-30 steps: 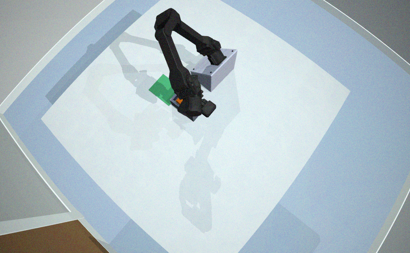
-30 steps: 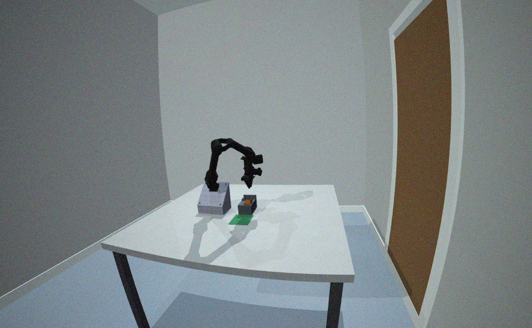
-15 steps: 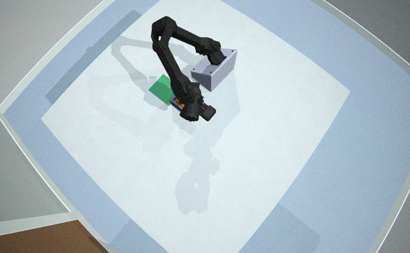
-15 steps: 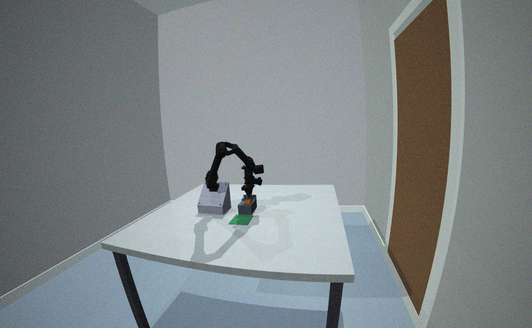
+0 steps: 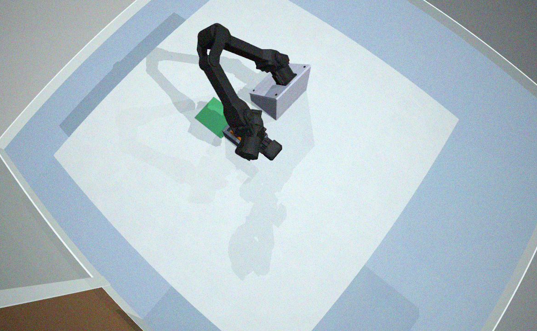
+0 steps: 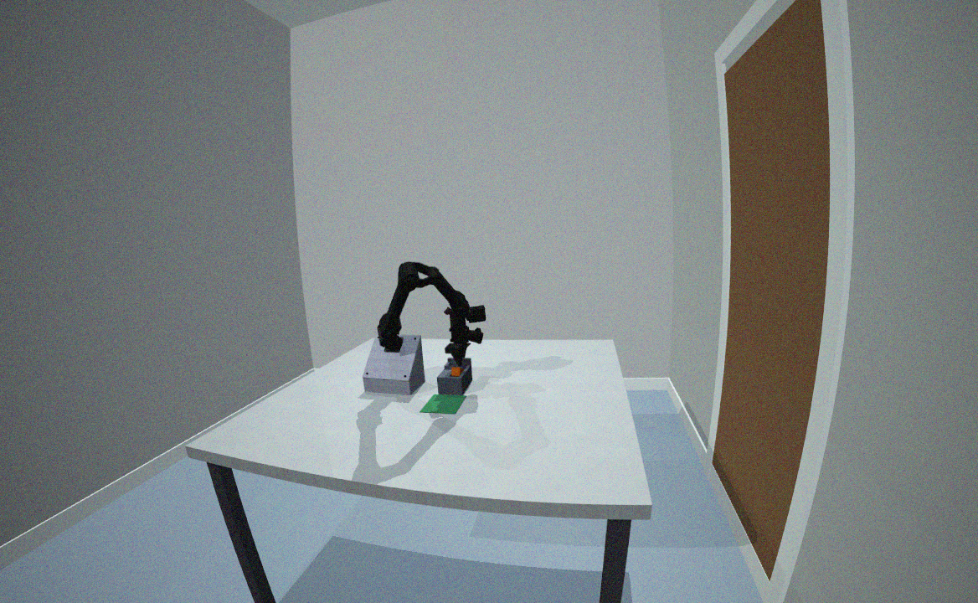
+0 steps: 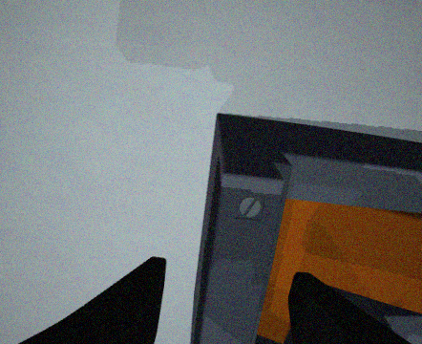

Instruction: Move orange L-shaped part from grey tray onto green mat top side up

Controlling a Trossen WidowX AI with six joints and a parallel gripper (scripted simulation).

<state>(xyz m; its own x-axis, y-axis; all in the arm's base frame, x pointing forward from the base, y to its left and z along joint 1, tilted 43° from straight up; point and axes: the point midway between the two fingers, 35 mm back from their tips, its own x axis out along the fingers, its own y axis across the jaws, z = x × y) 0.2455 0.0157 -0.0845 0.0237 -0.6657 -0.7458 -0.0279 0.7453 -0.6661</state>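
— Where was the orange part [image 7: 358,248]?
— In the pocket of the grey tray [image 7: 232,243], which stood on the white table [image 6: 537,450] with the green mat [image 6: 442,404] just on its near side.
— And the gripper [image 6: 455,353]?
— Low over the tray. In the wrist view one finger [image 7: 339,338] lay over the part's L-shaped end, the other finger [image 7: 91,325] hung left of the tray, over the table. The jaws stood partly apart, gripping nothing.
— Any contact?
— Couldn't tell whether the finger touched the part.

Part [image 7: 339,248] in tray [image 7: 237,248], mat [image 6: 442,404] before tray, gripper [image 6: 455,358] above part
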